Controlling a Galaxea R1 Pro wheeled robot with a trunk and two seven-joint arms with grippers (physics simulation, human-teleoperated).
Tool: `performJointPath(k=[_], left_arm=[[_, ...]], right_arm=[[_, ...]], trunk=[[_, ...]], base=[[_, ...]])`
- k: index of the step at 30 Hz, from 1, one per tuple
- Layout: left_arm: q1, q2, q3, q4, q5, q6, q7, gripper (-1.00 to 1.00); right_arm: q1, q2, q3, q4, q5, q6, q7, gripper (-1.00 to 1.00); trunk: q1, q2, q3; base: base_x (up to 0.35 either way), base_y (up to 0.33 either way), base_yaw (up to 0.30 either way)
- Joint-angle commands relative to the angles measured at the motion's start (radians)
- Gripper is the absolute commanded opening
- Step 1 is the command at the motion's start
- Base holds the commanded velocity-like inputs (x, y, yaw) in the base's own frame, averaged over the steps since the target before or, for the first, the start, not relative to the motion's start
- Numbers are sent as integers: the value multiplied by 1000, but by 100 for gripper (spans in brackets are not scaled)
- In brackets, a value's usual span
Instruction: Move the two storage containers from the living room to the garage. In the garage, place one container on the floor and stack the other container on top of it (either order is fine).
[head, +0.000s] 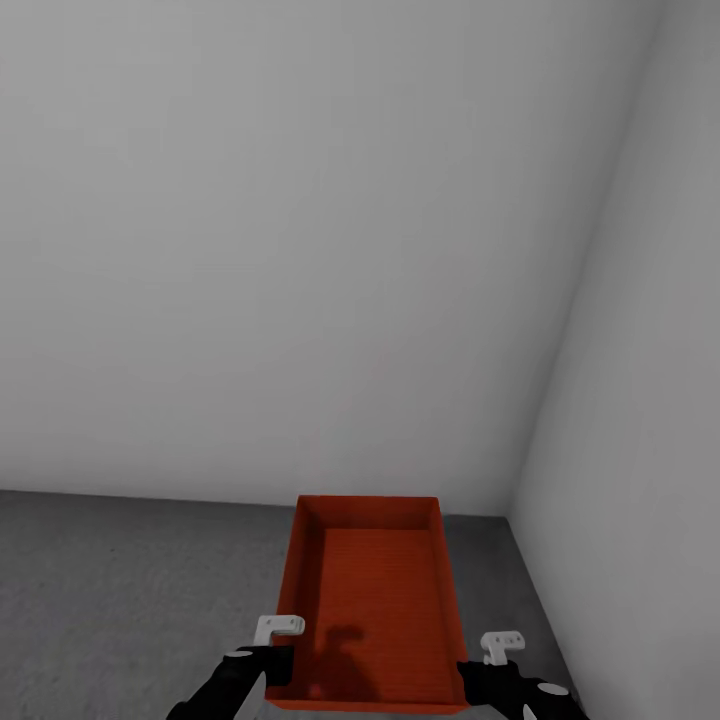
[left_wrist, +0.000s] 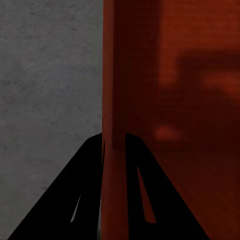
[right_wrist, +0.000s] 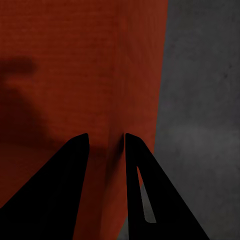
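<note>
Head view: storage container (head: 375, 600) between left gripper (head: 272, 668) and right gripper (head: 470, 675), each pinching a side wall; long axis toward grey wall (head: 300, 250)

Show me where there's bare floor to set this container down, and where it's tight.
Widest bare concrete floor lies to the left of the storage container, bounded by the back wall. A narrower strip runs ahead of the container to that wall. It is tight on the right: only a thin wedge of floor separates the container from the side wall. Left gripper and right gripper each clamp a container side wall.
</note>
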Motion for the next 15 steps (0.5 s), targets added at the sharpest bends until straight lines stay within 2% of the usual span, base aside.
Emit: performJointPath(k=[1,15], left_arm=[[-1,-4,2,-16,-3,-59,11,-100],[-1,-4,2,-16,-3,-58,11,-100]], right_arm=[[0,31,9,1,-4,6,-1,-100],[0,31,9,1,-4,6,-1,-100]], trunk=[[4,-8,-6],[58,-106,-73]], base=[[0,0,0],[0,0,0]])
